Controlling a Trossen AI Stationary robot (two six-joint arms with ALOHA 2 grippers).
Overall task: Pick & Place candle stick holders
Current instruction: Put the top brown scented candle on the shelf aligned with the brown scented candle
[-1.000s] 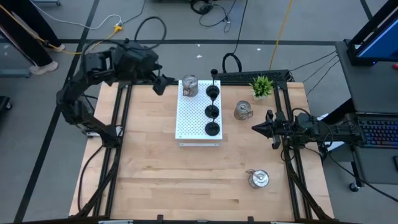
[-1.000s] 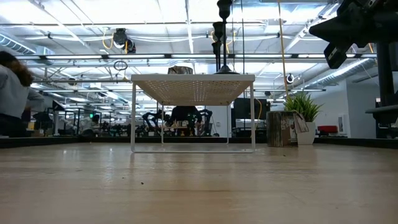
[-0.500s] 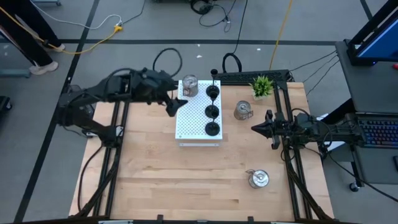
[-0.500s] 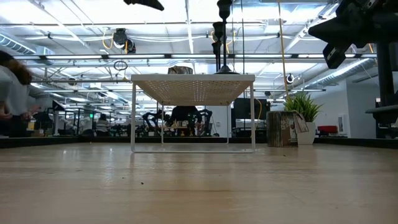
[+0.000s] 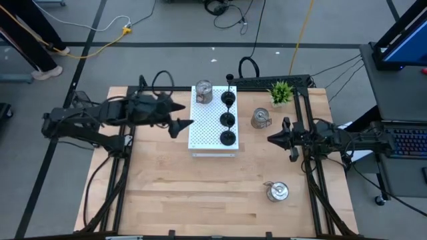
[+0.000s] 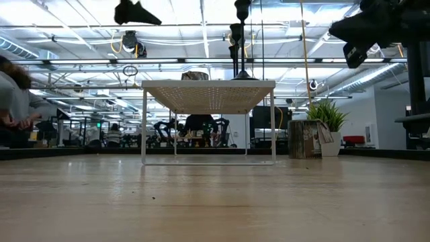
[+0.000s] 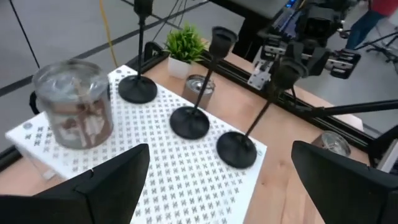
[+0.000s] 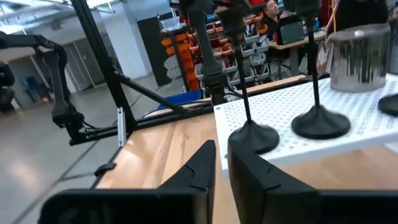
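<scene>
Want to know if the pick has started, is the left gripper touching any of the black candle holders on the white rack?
Apart. The high view shows the left gripper off the white rack's left edge, bare rack between it and the black candle holders.

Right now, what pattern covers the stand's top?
The white stand has a grid of small dark perforations, clearest in the left wrist view.

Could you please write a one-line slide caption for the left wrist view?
Open left gripper above white rack holding three black candle stick holders and one silver holder.
</scene>
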